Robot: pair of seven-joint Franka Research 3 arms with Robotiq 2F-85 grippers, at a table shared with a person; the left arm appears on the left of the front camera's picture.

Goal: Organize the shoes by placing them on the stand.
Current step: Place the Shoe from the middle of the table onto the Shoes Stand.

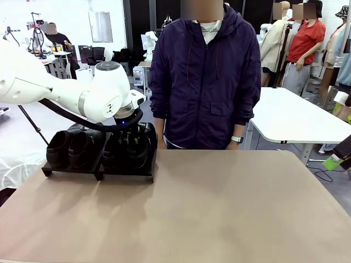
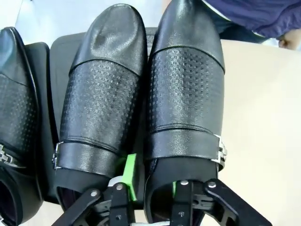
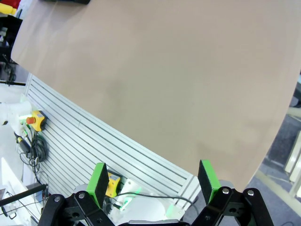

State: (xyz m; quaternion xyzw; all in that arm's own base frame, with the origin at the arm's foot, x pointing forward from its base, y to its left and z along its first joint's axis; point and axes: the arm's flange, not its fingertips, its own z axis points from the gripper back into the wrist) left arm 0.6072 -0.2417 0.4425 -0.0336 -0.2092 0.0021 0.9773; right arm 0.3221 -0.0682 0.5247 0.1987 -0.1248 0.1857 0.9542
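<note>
Two pairs of black shoes stand side by side on the low black stand (image 1: 98, 171): one pair (image 1: 71, 148) on its left half, the other pair (image 1: 131, 149) on its right half. My left gripper (image 2: 151, 182) reaches down at the heel of the rightmost shoe (image 2: 186, 94). One green pad (image 2: 130, 175) sits in the gap beside the neighbouring shoe (image 2: 101, 94), the other finger inside the shoe's opening. The pad stands slightly off the collar, so the jaws are parted. My right gripper (image 3: 153, 183) hangs open and empty past the table's edge.
A person in a dark purple jacket (image 1: 205, 71) stands at the far side of the tan table (image 1: 219, 208), arms down. The stand sits near the far left corner. A third shoe (image 2: 14, 117) shows at the left of the left wrist view.
</note>
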